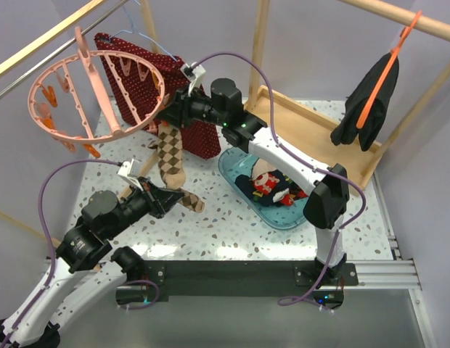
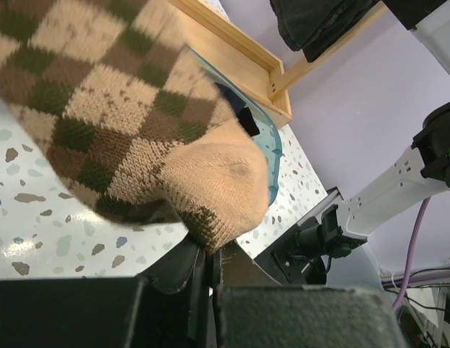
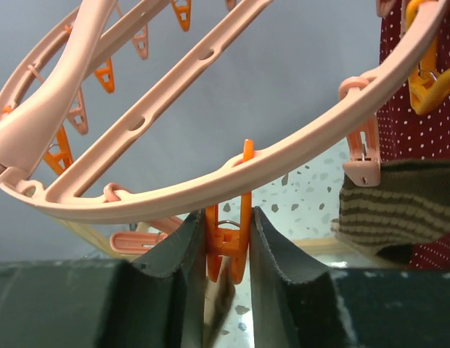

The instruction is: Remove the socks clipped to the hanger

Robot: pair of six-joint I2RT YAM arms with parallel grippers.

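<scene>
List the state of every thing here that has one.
hanger, hanging tilted, two socks clipped on.
argyle sock, cuff clipped, foot pinched near heel by left gripper.
left gripper, jaws shut on argyle sock.
right gripper, jaws shut on orange clip.
navy socks, lying loose in tray.

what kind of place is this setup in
Probably a robotics lab's mock laundry corner: a wooden drying frame carries a pink clip hanger and a black garment, above a speckled table with two robot arms bolted on.

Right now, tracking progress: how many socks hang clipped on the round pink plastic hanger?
2: striped brown sock and brown-and-tan argyle sock on its right rim, argyle's foot in left gripper; others may be hidden.
</scene>
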